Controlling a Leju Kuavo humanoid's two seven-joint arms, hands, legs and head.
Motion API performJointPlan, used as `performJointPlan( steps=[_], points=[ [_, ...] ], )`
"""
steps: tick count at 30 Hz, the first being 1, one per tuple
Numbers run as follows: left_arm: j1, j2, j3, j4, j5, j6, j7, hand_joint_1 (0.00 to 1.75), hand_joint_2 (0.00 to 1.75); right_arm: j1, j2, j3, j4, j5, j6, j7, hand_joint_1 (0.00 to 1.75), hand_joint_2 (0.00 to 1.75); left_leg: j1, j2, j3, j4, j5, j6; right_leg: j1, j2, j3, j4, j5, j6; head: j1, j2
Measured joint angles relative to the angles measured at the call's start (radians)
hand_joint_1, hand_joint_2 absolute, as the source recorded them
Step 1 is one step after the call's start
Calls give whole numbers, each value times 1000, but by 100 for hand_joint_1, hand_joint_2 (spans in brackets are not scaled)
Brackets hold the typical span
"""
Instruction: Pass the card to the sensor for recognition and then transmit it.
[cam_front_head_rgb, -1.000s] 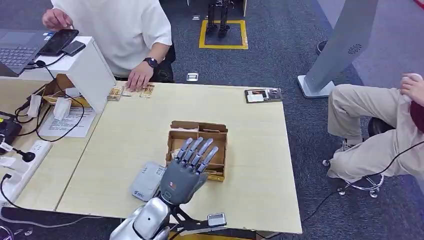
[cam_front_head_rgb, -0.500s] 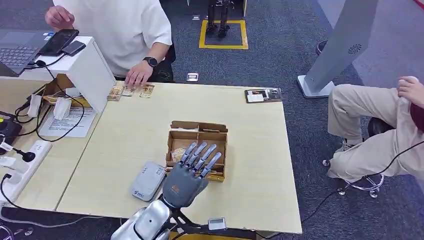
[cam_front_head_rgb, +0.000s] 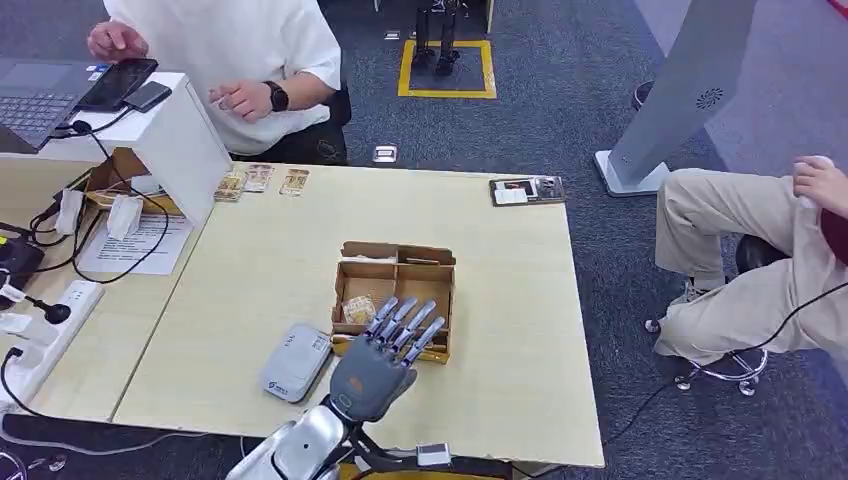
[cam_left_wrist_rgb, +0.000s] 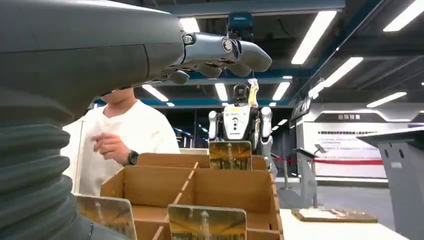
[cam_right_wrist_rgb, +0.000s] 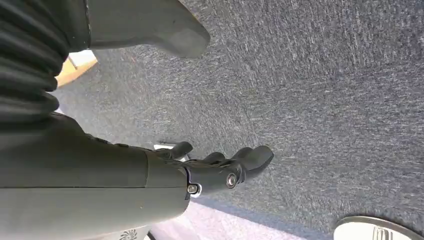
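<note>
A brown cardboard box (cam_front_head_rgb: 398, 270) with dividers sits on the pale table, with a card (cam_front_head_rgb: 358, 308) in its near-left compartment. In the left wrist view several cards stand in the box (cam_left_wrist_rgb: 165, 187): one (cam_left_wrist_rgb: 230, 155) at the far wall and two (cam_left_wrist_rgb: 206, 222) near the camera. My left hand (cam_front_head_rgb: 378, 365) hovers over the box's near edge, fingers (cam_left_wrist_rgb: 227, 50) spread and straight, holding nothing. The grey-white sensor (cam_front_head_rgb: 295, 362) lies just left of that hand. My right hand (cam_right_wrist_rgb: 215, 167) hangs over the carpet, fingers loosely extended, empty.
Loose cards (cam_front_head_rgb: 262, 180) lie at the table's far edge before a person in a white shirt (cam_front_head_rgb: 230, 50). A dark tray (cam_front_head_rgb: 527, 190) sits at the far right corner. A white stand (cam_front_head_rgb: 170, 130) and cables are on the left; a seated person (cam_front_head_rgb: 760, 250) is on the right.
My left hand has lowered slightly over the box's near edge. The person's hand has lifted off the loose cards.
</note>
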Motion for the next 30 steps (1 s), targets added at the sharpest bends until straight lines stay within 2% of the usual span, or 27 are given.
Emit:
performJointPlan(
  steps=[19, 30],
  points=[
    [-3, -24, 0, 95, 0, -7, -13, 0, 175, 1, 0, 0, 0, -5, 0, 0, 0, 175, 0, 0, 0, 0, 0, 0, 0, 0, 0, 0, 0, 0, 0, 0],
    [-16, -29, 0, 126, 0, -3, 24, 0, 175, 0, 0, 6, 0, -13, 0, 3, 0, 175, 0, 0, 0, 0, 0, 0, 0, 0, 0, 0, 0, 0, 0, 0]
  ],
)
